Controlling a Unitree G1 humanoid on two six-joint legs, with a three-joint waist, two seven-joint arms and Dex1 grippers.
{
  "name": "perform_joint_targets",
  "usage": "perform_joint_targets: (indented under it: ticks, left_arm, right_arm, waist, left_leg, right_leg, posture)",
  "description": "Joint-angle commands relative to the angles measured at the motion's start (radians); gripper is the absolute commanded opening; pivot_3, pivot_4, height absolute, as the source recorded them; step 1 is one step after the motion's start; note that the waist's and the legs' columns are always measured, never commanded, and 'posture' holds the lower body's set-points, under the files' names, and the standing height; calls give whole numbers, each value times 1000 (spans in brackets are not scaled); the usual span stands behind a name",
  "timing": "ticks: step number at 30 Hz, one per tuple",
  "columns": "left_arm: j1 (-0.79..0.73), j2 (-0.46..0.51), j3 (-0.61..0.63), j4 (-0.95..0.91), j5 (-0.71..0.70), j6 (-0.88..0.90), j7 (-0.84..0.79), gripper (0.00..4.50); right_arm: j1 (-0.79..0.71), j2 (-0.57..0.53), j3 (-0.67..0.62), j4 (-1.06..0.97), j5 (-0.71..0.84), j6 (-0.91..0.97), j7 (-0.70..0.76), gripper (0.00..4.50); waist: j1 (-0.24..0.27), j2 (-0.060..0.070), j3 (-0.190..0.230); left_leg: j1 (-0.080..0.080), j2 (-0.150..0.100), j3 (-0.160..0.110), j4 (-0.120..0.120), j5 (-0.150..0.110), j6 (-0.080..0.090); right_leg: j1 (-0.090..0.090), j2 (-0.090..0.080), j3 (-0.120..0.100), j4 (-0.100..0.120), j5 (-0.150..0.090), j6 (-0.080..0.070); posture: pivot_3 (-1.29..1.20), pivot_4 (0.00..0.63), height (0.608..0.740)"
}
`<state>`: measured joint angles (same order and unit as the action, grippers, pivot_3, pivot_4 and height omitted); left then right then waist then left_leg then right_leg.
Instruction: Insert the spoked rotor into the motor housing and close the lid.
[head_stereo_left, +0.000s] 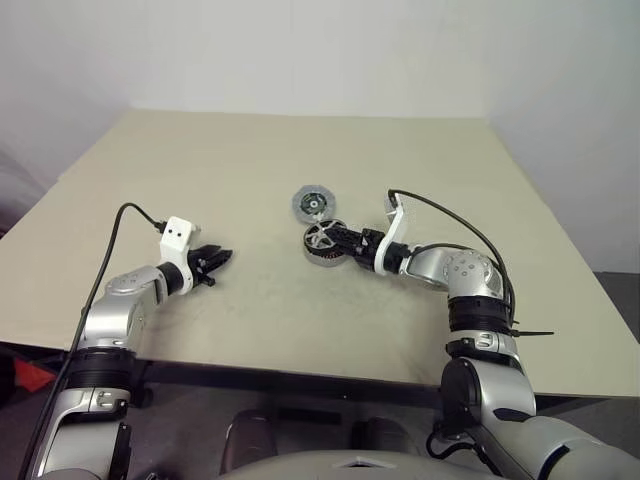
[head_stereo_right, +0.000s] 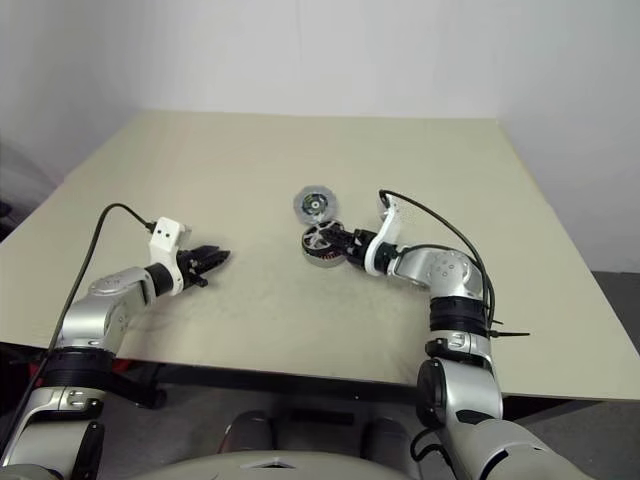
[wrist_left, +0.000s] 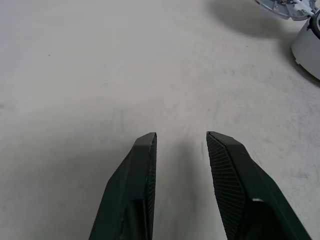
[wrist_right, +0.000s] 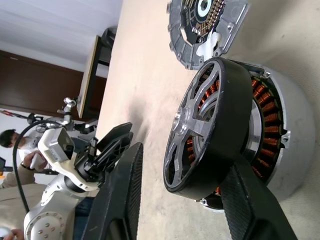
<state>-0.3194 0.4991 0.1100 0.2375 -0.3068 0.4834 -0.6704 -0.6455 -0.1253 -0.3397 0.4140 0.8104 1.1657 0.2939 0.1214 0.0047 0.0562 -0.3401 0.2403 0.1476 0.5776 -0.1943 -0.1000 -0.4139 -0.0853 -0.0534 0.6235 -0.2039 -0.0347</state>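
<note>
The spoked rotor (wrist_right: 207, 127) sits tilted, half in the motor housing (wrist_right: 280, 145) on the table (head_stereo_left: 260, 170), between the right gripper (wrist_right: 182, 192) fingers standing apart; it may jam crooked, while the left gripper (wrist_left: 182, 150) fingers are parted and empty.

No text, label, brand, number or sign can be read on anything in these views
</note>
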Motion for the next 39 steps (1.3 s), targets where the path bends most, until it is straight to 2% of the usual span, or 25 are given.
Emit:
perform_joint_targets:
  ticks: [1,4,20,32,39]
  left_arm:
    - [-15,4,6,-20,2,-14,0,1688]
    - [-13,2,6,-24,1,-13,1,1688]
    - [-1,-2,6,-30,-1,-7,5,1688]
    - [12,-14,2,-37,0,-8,7,1688]
    - [16,-18,-1,-40,3,-6,6,1688]
  right_arm:
    - [4,-27,8,25,-42,-47,21,2530]
    - [1,-43,25,49,-68,-75,49,2530]
    - [-40,-72,46,169,-125,-184,129,2530]
    - [-52,-57,-4,117,-72,-189,177,2530]
    - [-49,-35,-37,68,-34,-207,194,2530]
  waist:
    - [0,0,0]
    - [1,0,0]
    - [-1,-1,0]
    - [1,0,0]
    - [0,0,0]
  left_leg:
    - [2,0,0,0,0,0]
    - [8,0,0,0,0,0]
    - [8,0,0,0,0,0]
    - [6,0,0,0,-1,1]
    - [4,0,0,-1,-2,4]
  right_leg:
    - [2,0,0,0,0,1]
    - [8,-1,0,-1,-1,2]
    - [9,-1,0,-1,-1,2]
    - [8,-1,-1,-3,-1,2]
    - [6,-1,-1,-5,2,-4]
  posture:
    - [0,0,740]
    - [0,0,740]
    - [0,0,740]
    - [0,0,740]
    - [0,0,740]
